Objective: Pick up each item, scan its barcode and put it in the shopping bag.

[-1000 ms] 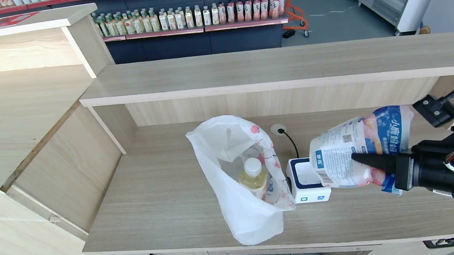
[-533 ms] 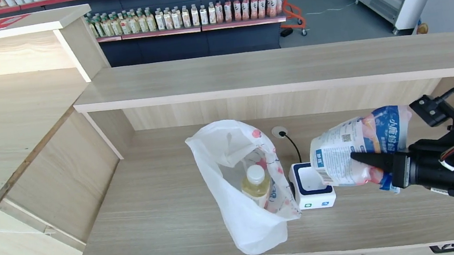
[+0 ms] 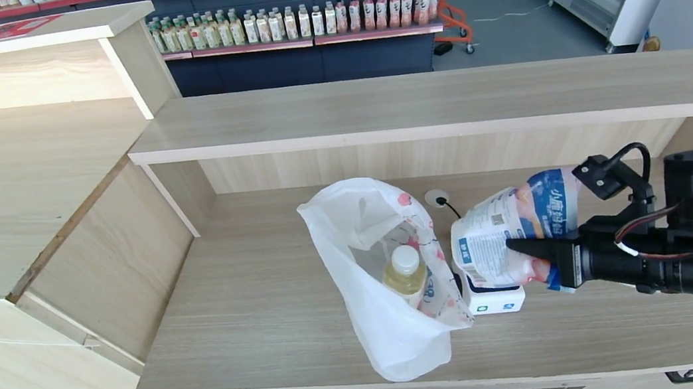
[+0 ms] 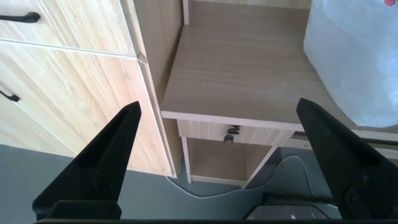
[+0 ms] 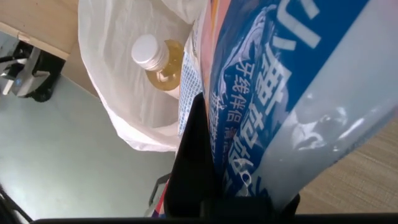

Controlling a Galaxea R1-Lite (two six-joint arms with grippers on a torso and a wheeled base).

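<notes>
My right gripper [image 3: 531, 250] is shut on a blue, white and pink snack bag [image 3: 512, 233], holding it just above the white barcode scanner [image 3: 497, 298] on the counter. In the right wrist view the snack bag [image 5: 292, 106] lies against my dark finger [image 5: 199, 155]. Left of the scanner stands the white plastic shopping bag [image 3: 377, 324], mouth open, with a yellow drink bottle [image 3: 405, 274] inside; from the wrist the bottle [image 5: 157, 59] and the shopping bag [image 5: 118, 81] lie just beyond the snack bag. My left gripper [image 4: 217, 162] is open, raised near the counter's front left corner.
A raised wooden ledge [image 3: 441, 101] runs behind the counter. The scanner's black cable [image 3: 448, 206] goes to a round port at the back. A taller cabinet [image 3: 15, 171] with drawers stands at the left. Bare counter [image 3: 253, 300] lies left of the shopping bag.
My right gripper has carried the snack bag left, so it now covers most of the scanner and sits close to the shopping bag. The head camera has also shifted.
</notes>
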